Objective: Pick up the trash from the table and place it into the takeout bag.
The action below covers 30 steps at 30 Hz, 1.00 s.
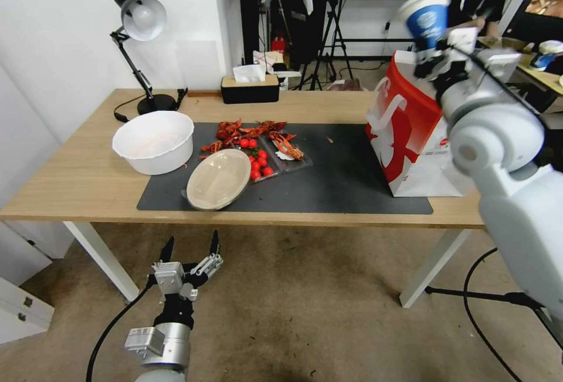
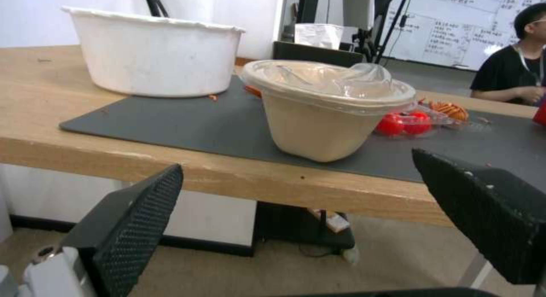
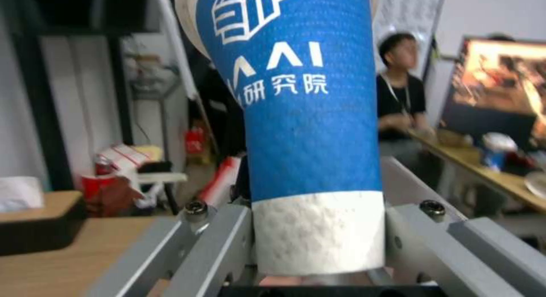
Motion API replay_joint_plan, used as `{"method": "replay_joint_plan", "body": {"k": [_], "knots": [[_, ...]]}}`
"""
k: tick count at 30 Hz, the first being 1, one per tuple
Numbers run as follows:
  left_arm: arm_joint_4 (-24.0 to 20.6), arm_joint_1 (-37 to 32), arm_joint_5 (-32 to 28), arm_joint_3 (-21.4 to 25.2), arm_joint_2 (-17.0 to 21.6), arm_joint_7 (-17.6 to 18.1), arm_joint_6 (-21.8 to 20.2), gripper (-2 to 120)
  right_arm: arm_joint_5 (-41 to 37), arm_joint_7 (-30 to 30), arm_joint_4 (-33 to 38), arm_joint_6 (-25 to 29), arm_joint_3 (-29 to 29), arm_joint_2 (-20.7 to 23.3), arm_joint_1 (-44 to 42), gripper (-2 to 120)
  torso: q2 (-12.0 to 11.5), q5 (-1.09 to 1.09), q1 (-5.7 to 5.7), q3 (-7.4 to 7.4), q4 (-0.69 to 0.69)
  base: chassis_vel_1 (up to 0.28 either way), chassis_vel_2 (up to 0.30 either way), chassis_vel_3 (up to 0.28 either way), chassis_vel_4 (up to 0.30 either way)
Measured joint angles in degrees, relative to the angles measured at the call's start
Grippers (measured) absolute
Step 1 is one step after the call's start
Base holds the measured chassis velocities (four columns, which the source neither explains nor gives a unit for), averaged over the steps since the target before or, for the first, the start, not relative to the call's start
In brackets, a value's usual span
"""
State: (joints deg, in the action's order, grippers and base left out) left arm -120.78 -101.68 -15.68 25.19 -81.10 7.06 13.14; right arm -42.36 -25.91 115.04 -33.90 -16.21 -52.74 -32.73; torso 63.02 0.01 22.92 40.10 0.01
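My right gripper point(image 1: 437, 47) is raised at the right, shut on the blue-and-white paper cup point(image 1: 427, 15), which hangs just above the open top of the red-and-white takeout bag point(image 1: 410, 129). In the right wrist view the cup point(image 3: 301, 117) stands upright, its white base between the metal fingers point(image 3: 216, 241). The beige round bowl point(image 1: 219, 178), with a clear lid, sits on the dark mat near the table's point(image 1: 88, 176) front edge. My left gripper point(image 1: 190, 247) is held open at about table height before that edge, in front of the bowl point(image 2: 330, 113), with nothing between its fingers point(image 2: 136, 220).
A big white bowl point(image 1: 153, 141) stands on the left of the mat. Clear trays of tomatoes and crayfish point(image 1: 258, 147) lie behind the beige bowl. A desk lamp point(image 1: 141, 18) and a tissue box point(image 1: 249, 85) stand at the table's back edge. Cables run over the floor at the right.
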Motion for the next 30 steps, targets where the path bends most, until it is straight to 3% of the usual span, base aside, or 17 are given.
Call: {"method": "replay_joint_plan", "body": {"k": [3, 6, 11, 13, 18, 20, 30], "knots": [[-0.08, -0.02, 0.04, -0.02, -0.09, 0.00, 0.02, 100, -1.51, -3.27, -0.62, -1.35, -0.22, 0.54, 1.85, 12, 0.00, -0.01, 0.00, 0.00, 0.00, 0.000, 0.000, 0.000, 0.000], [-0.14, 0.04, 0.05, -0.10, -0.17, 0.00, 0.04, 100, -7.59, -10.38, -2.93, -5.50, -1.51, 2.44, 4.37, 12, 0.00, 0.00, 0.01, 0.00, -0.01, 0.000, 0.000, 0.000, 0.000], [-0.06, 0.23, 0.00, -0.14, -0.08, 0.02, 0.05, 100, -10.06, -12.82, -4.04, -6.78, -2.38, 3.20, 4.31, 21, 0.00, 0.00, 0.00, 0.00, -0.02, 0.000, 0.000, 0.000, 0.000], [0.10, 0.51, -0.08, -0.38, 0.00, 0.00, 0.05, 100, -12.34, -15.10, -4.60, -6.82, -2.75, 2.86, 3.60, 35, 0.00, 0.00, 0.00, 0.00, 0.00, 0.000, 0.000, 0.000, 0.000], [0.20, 0.59, -0.21, -0.49, 0.32, -0.02, 0.08, 100, -12.61, -15.76, -4.85, -6.48, -2.99, 2.54, 2.73, 50, 0.00, 0.00, 0.00, 0.00, -0.01, 0.000, 0.000, 0.000, 0.000], [0.08, 0.61, -0.44, -0.32, 0.66, -0.02, 0.10, 100, -12.63, -15.75, -4.81, -6.45, -2.96, 2.75, 2.59, 62, 0.00, -0.01, 0.00, 0.00, -0.01, 0.000, 0.000, 0.000, 0.000], [-0.11, 0.59, -0.58, -0.27, 0.77, 0.02, 0.09, 100, -11.87, -14.92, -4.69, -6.80, -2.60, 2.45, 1.49, 95, 0.00, -0.01, 0.00, 0.00, -0.01, 0.000, 0.000, 0.000, 0.000]]}}
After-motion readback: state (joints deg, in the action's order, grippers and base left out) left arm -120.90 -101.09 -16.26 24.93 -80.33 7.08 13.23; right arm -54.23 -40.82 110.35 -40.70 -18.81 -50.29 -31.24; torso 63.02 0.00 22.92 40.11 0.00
